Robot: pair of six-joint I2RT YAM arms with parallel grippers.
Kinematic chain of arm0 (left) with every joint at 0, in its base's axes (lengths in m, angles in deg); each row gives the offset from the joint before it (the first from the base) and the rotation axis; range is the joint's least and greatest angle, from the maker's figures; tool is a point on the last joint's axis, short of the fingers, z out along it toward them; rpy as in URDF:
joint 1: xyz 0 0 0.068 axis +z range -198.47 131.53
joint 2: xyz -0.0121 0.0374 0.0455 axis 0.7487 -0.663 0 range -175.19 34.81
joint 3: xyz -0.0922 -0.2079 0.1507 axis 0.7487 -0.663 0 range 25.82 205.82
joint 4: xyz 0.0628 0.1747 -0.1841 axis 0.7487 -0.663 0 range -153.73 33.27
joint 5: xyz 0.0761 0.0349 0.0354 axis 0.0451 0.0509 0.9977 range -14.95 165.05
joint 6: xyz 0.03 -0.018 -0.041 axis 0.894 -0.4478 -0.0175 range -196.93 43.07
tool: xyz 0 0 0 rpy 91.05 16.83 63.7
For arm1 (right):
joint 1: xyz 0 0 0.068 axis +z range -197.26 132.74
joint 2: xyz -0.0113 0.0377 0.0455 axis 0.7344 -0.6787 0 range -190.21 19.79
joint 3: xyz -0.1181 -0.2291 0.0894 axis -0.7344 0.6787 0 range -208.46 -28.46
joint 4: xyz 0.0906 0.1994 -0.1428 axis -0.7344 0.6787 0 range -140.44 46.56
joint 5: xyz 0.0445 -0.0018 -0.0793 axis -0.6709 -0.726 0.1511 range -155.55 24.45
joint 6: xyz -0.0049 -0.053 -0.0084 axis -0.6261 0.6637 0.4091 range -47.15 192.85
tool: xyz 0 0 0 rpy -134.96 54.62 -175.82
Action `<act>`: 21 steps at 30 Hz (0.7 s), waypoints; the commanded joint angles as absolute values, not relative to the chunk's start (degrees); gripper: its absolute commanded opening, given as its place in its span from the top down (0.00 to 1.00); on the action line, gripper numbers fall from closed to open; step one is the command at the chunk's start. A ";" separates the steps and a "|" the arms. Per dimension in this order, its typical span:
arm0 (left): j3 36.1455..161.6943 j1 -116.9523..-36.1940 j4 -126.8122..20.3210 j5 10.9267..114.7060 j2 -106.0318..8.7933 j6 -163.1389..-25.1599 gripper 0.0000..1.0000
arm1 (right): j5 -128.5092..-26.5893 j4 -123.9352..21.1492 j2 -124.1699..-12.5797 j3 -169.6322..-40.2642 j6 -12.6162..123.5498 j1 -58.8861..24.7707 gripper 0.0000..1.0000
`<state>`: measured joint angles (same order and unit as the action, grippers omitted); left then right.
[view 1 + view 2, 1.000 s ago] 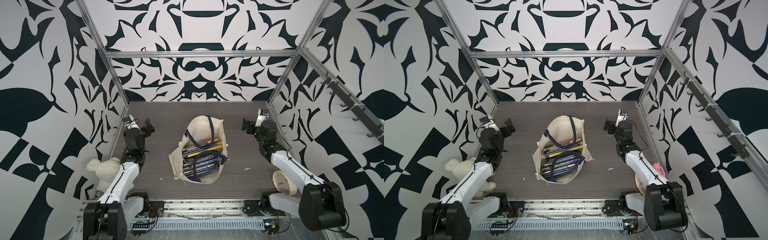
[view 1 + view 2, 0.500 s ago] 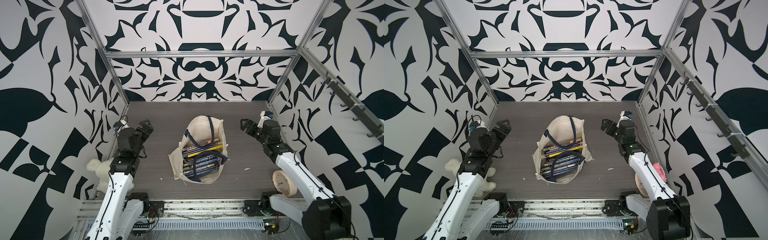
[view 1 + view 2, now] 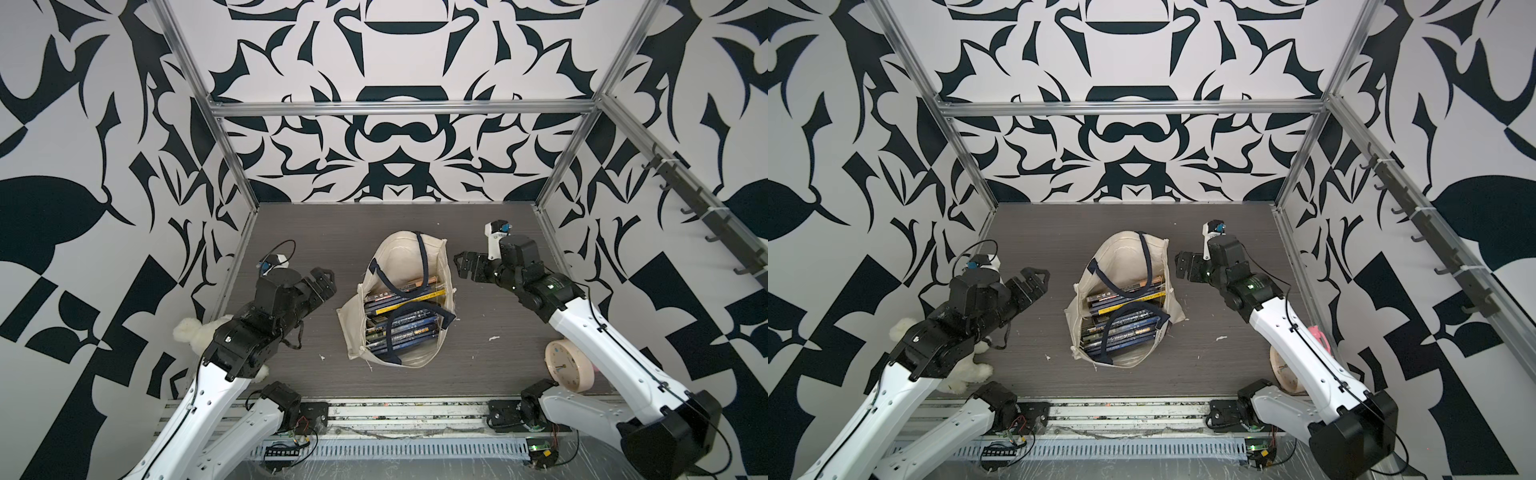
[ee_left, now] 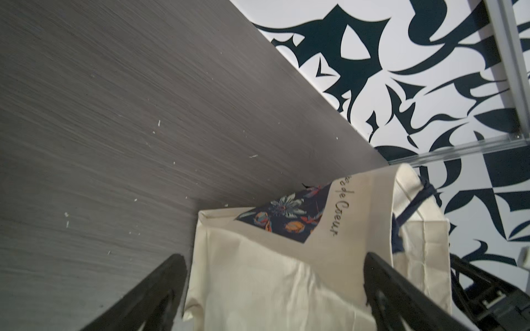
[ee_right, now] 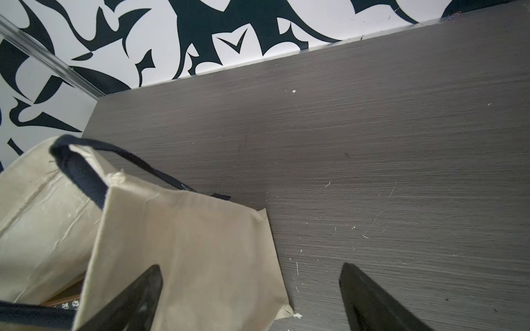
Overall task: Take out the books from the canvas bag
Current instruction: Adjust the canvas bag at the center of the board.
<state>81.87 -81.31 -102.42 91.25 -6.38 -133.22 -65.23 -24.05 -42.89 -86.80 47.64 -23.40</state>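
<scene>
The canvas bag (image 3: 405,257) (image 3: 1125,257) lies mid-table with its mouth open upward and navy handles draped across it. Several dark blue books (image 3: 409,324) (image 3: 1125,324) show stacked in the opening, one with a yellow edge. My left gripper (image 3: 324,282) (image 3: 1038,278) hovers open just left of the bag, holding nothing. In the left wrist view it (image 4: 274,256) frames the bag's printed side (image 4: 372,200). My right gripper (image 3: 463,266) (image 3: 1183,266) hangs open just right of the bag. In the right wrist view it (image 5: 251,266) straddles a corner of the bag (image 5: 186,229).
A white plush bear (image 3: 195,332) (image 3: 905,332) sits at the left edge under my left arm. A pink round clock (image 3: 567,368) lies front right beside my right arm. Patterned walls close three sides. A hook rail (image 3: 706,216) runs along the right wall.
Both arms have swung in from the side walls toward the bag, and both grippers now hang close beside it. The bag and books have not moved.
</scene>
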 commanded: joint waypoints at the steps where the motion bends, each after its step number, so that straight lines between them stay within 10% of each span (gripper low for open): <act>1: 83.81 -86.02 -109.81 94.17 -6.62 -138.04 0.01 | -64.14 -20.27 -41.31 -90.73 49.67 -22.52 0.00; 12: 92.96 -109.23 -119.24 107.49 -18.39 -146.40 0.01 | -66.28 -16.00 -41.03 -94.50 51.18 -20.57 0.00; 21: 92.02 -112.19 -118.34 107.56 -22.57 -148.28 0.01 | -67.14 -13.98 -40.37 -95.17 53.23 -16.93 0.00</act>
<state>92.66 -111.89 -117.06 106.20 -22.64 -147.06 -66.85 -14.37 -41.90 -93.10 51.62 -17.79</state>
